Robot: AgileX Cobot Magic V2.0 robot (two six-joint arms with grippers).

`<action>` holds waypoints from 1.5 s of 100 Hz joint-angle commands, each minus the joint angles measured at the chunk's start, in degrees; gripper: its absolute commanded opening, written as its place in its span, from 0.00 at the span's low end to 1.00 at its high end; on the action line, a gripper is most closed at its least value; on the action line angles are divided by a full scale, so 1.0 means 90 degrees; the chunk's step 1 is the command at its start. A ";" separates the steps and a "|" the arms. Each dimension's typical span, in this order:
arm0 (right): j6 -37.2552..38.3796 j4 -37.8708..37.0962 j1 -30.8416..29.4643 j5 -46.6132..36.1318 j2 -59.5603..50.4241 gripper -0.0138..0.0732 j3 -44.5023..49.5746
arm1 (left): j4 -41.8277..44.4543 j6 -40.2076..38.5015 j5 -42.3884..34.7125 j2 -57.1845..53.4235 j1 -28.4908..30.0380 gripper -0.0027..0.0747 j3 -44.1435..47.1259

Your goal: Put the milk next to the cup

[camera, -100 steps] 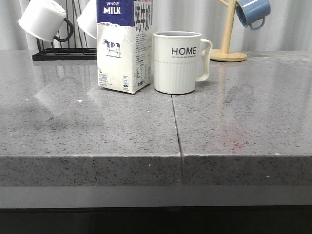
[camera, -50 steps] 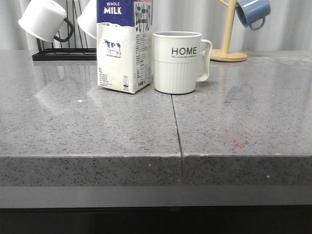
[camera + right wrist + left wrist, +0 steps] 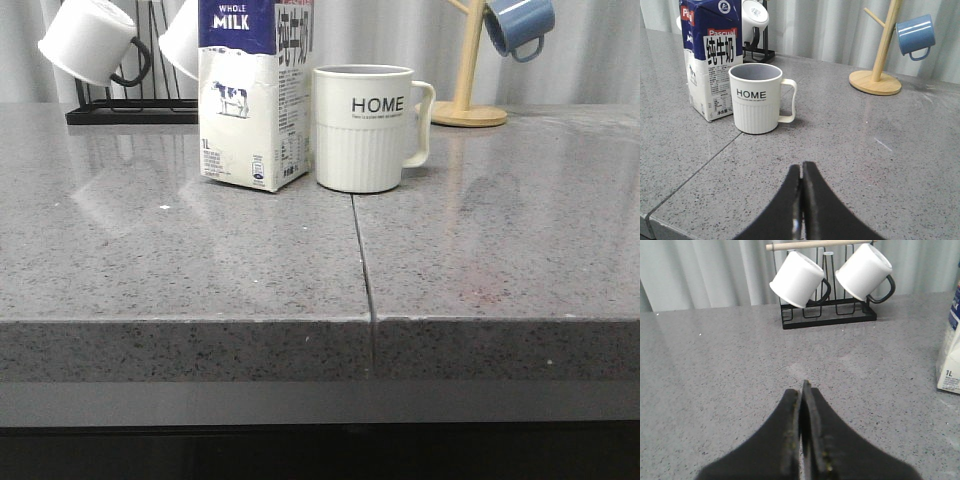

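"WHOLE MILK", "1L" and a cow picture are shown on the milk (image 3: 254, 95), with "Pascual" and Chinese characters on its side, and "HOME" is printed on the cup (image 3: 364, 127). The milk is stood upright on the grey speckled counter (image 3: 200, 260), just left of the cup at the far middle, before pale curtains (image 3: 380, 30). The left gripper (image 3: 802, 390) and right gripper (image 3: 801, 170) are seen clenched and empty above the counter.

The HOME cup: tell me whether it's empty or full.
Empty, as far as shows. The right wrist view looks into the cup and shows only bare grey inner wall; the very bottom is hidden.
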 commanded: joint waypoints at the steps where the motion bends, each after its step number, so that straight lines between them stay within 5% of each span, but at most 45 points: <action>1: -0.0012 -0.0049 0.0012 -0.0462 0.0046 0.08 -0.0143 | -0.0191 -0.0050 -0.0386 -0.0120 0.0165 0.01 -0.0057; 76: -0.0012 -0.0049 0.0012 -0.0462 0.0046 0.08 -0.0143 | -0.0162 -0.0127 -0.0947 -0.1688 0.0234 0.01 0.1562; 120: -0.0012 -0.0049 0.0012 -0.0462 0.0046 0.08 -0.0143 | 0.0830 -0.0948 -0.0970 -0.3299 0.0272 0.01 0.2824; 150: -0.0012 -0.0049 0.0012 -0.0462 0.0046 0.08 -0.0143 | 0.0837 -0.0934 -0.0771 -0.3287 0.0272 0.01 0.3011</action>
